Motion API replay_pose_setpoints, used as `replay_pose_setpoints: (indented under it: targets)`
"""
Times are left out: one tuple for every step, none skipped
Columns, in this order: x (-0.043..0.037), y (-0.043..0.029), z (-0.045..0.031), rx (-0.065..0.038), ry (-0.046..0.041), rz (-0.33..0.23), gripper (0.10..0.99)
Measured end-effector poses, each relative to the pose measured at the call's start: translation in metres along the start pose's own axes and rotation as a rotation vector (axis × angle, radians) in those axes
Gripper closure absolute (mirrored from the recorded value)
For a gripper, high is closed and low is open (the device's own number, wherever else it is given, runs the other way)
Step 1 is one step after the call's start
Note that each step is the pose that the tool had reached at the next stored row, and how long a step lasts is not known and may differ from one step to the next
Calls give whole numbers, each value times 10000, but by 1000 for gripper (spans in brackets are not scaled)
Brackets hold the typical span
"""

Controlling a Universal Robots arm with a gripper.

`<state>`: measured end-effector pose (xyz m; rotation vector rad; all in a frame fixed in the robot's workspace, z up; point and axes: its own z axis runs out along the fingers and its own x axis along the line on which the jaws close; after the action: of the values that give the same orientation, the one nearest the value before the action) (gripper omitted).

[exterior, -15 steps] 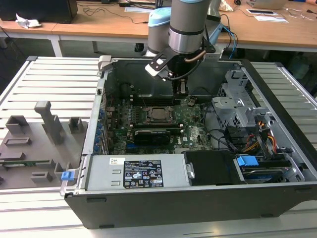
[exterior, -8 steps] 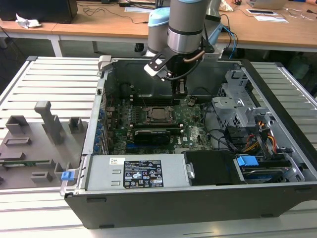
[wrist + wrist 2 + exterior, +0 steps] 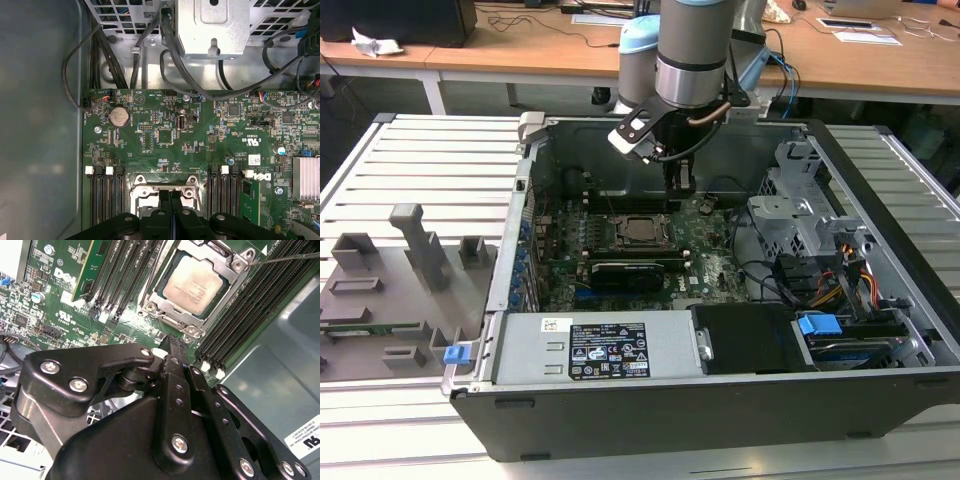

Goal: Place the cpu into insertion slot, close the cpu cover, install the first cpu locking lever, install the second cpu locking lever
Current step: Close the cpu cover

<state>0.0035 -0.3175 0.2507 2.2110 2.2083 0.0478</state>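
Cpu [image 3: 196, 284], its dull silver top facing up, sits in the insertion slot [image 3: 148, 304] on the green circuit board [image 3: 150, 150] of an open computer case [image 3: 880, 250] on a slatted metal bench [image 3: 420, 150]. The cpu cover [image 3: 172, 316] lies flat around the chip, which shows through its square window. Two thin metal rods run past the socket in the second wrist view, one [image 3: 285, 257] at one corner and one [image 3: 155, 275] along the opposite side; whether either is latched cannot be told.

The arm's black claw [image 3: 170, 197] hangs just over the socket's edge with its two fingers pressed narrow together and nothing between them.

Print is plentiful: one black-and-white label [image 3: 608, 350] on the grey power supply at the case front, one white label [image 3: 305, 440] on the case wall, one small white sticker [image 3: 254, 159] on the board, and white lettering beside it.

The first wrist view counts four white latch tabs on the memory slots [image 3: 107, 192], two on each side of the socket, plus one round coin battery [image 3: 119, 116] and one finned silver heatsink [image 3: 306, 177]. The exterior view shows two blue tabs, one [image 3: 820, 325] inside the case and one [image 3: 457, 353] on the case's front left corner, beside the grey fixture tray [image 3: 380, 300].
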Motion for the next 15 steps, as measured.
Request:
replay_pose_setpoints:
  targets:
    - [0,-3,0,0,0,-1,980]
    - [0,-7,0,0,0,-1,980]
    - [0,-12,0,0,0,0,980]
    - [0,-15,0,0,-1,0,980]
    - [0,-22,0,0,-1,0,980]
    - [0,-29,0,0,0,0,980]
    - [0,-36,0,0,-1,0,980]
    - [0,-42,0,0,-1,0,980]
    - [0,-47,0,0,0,0,980]
    - [0,-52,0,0,-1,0,980]
    - [0,-56,0,0,0,0,980]
    - [0,-62,0,0,-1,0,980]
    - [0,-67,0,0,0,0,980]
    - [0,-71,0,0,0,0,980]
    - [0,-75,0,0,0,0,980]
